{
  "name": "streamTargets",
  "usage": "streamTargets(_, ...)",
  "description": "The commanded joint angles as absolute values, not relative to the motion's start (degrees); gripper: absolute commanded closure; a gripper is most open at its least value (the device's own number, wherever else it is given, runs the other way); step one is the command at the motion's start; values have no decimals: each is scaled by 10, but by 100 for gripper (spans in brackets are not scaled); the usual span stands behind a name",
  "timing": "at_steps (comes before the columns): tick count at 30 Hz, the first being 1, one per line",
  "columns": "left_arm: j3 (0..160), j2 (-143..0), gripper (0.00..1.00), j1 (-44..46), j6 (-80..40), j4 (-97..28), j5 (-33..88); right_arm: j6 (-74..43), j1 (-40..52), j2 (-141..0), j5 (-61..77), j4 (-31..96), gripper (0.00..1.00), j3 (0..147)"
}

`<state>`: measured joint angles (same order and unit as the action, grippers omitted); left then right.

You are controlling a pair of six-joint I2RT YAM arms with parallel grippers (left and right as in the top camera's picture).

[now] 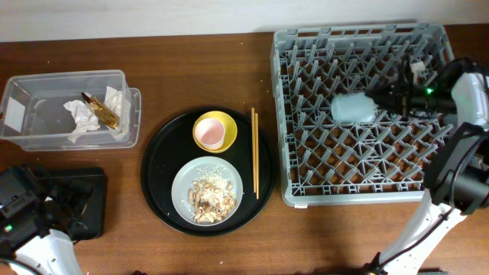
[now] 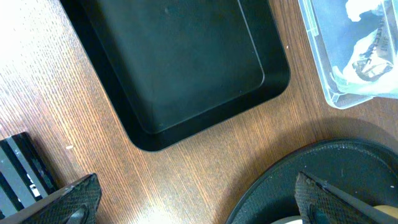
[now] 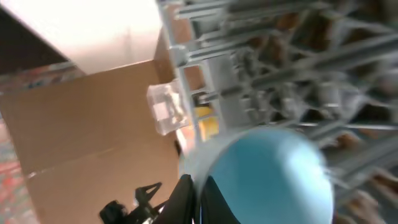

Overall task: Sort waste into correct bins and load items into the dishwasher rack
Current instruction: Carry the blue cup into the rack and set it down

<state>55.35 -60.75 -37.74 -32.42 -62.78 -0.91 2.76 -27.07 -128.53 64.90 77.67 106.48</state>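
Wooden desk (image 1: 191,69): above the far half of the rack (image 1: 280,114), the right gripper (image 1: 378,102) is clamped on the blue cup (image 1: 351,108), which lies sideways, pointing left from it.

Close-up light blue cup (image 3: 267,180) (blurred), grey rack (image 3: 298,68) pegs behind

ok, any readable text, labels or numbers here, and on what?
None readable.
White label on the clear plastic box: too small to tell.
Wrapper in that box: print blurred.
White marks on black arm part, left wrist view: illegible.
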Motion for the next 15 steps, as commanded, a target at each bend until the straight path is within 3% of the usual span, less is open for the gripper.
streamTargets(1,554,-607,1,-379,-328,-627,-13,34,-297,-1289,532,771,96,1057)
streamTargets(7,554,-607,1,-379,-328,-627,-13,25,-304,-1259,444,858,92,1174)
streamTargets(13,554,-607,1,-379,-328,-627,-13,28,-200,-1121,334,953,85,1218)
streamTargets(14,554,-607,1,-379,-328,-627,-13,25,-152,-1079,290,955,69,1218)
streamTargets(15,554,-607,1,-379,-328,-627,-13,25,-116,-1060,256,952,38,1218)
